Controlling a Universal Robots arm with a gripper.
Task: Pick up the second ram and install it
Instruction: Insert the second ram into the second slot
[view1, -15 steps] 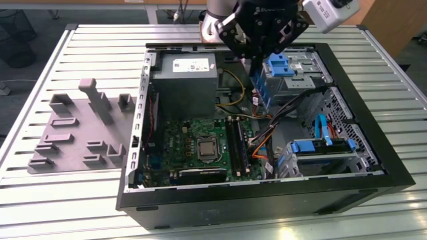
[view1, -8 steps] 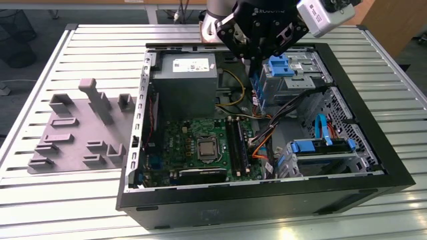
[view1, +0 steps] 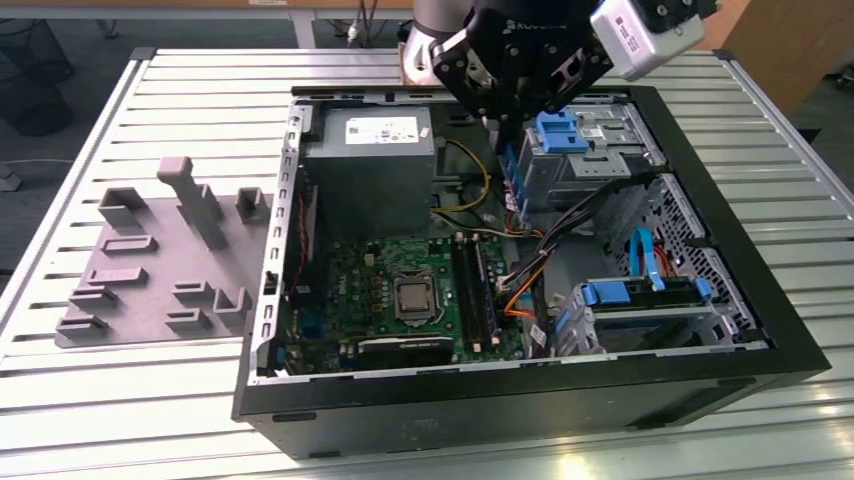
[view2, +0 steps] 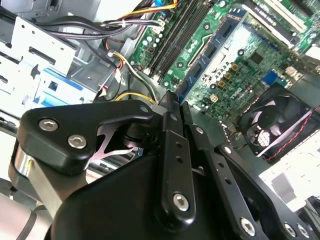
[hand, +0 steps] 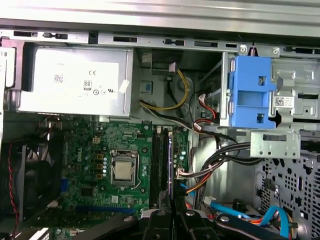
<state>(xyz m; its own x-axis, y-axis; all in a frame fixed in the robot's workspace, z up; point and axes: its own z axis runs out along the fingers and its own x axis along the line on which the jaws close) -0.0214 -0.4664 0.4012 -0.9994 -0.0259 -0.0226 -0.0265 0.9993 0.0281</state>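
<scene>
Dark-green motherboard (view1: 387, 290) lies at the near wall of the open computer case (view1: 534, 405). Above its memory slots (view1: 470, 290) the gripper (hand: 172, 217) has its fingers clamped together on the second ram (hand: 170, 165), held edge-on. Grey power supply (view1: 370, 150) sits by the far wall.

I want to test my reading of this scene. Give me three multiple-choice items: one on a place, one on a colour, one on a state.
1. The grey tray lies:
A. inside the case
B. on the table, at the exterior view's left of the case
C. on top of the gripper

2. The drive brackets are:
A. red
B. blue
C. yellow

3. The gripper is:
A. wide open over the tray
B. resting on the table
C. shut on the ram, above the open case

Key: 1 B, the tray sits beside the case; 2 B, the plastic is light blue; 3 C, the ram stands edge-on between the shut fingers.
</scene>
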